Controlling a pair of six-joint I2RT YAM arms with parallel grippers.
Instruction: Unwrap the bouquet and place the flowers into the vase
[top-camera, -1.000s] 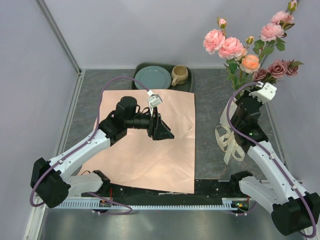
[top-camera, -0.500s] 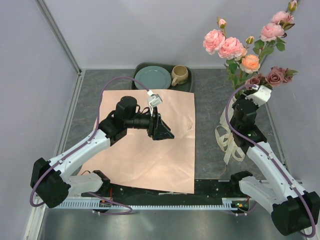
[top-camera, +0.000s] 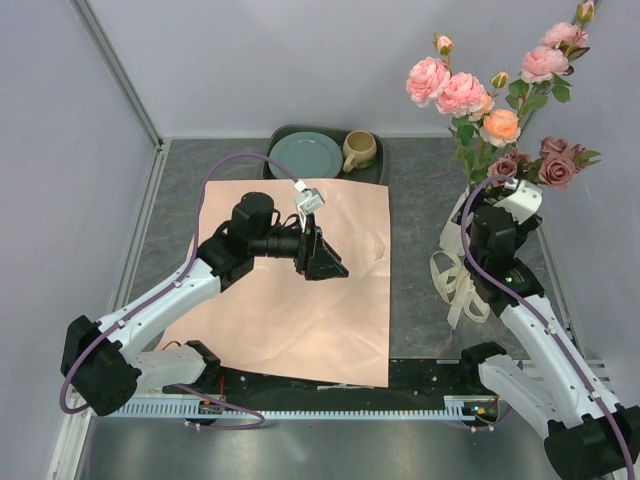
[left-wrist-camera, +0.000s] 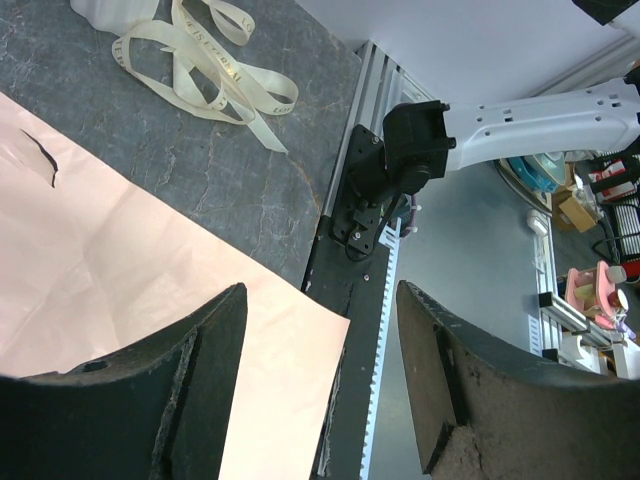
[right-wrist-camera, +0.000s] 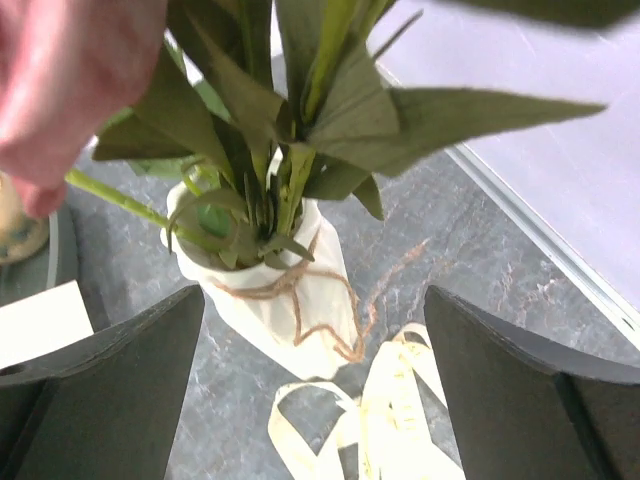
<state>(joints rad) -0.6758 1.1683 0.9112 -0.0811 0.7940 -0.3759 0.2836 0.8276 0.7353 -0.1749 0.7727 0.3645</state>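
The grey table (top-camera: 420, 200) is covered over much of its middle by a flat sheet of salmon-pink paper (top-camera: 290, 310), unrolled and lying open. At the far right the flowers (top-camera: 470, 95) stand upright, pink and peach blooms high against the wall, and a few dusky mauve ones hang lower, just above the right arm's wrist. Their green stems and leaves go down into the mouth of the vase (right-wrist-camera: 290, 300), which sits on the table near the right wall.

The right gripper (right-wrist-camera: 312, 330) hangs close over the vase with its fingers (right-wrist-camera: 110, 390) spread wide. In its own camera the vase and the stems sit in the gap between them, touching neither side. The left gripper (top-camera: 322, 262) hovers over the paper, well apart from the flowers, also splayed and holding nothing.

A loose cream ribbon (top-camera: 450, 275) lies in loops on the table just in front of the vase. At the back a dark tray (top-camera: 285, 140) carries a teal plate (top-camera: 305, 155) and a small tan mug (top-camera: 359, 150).
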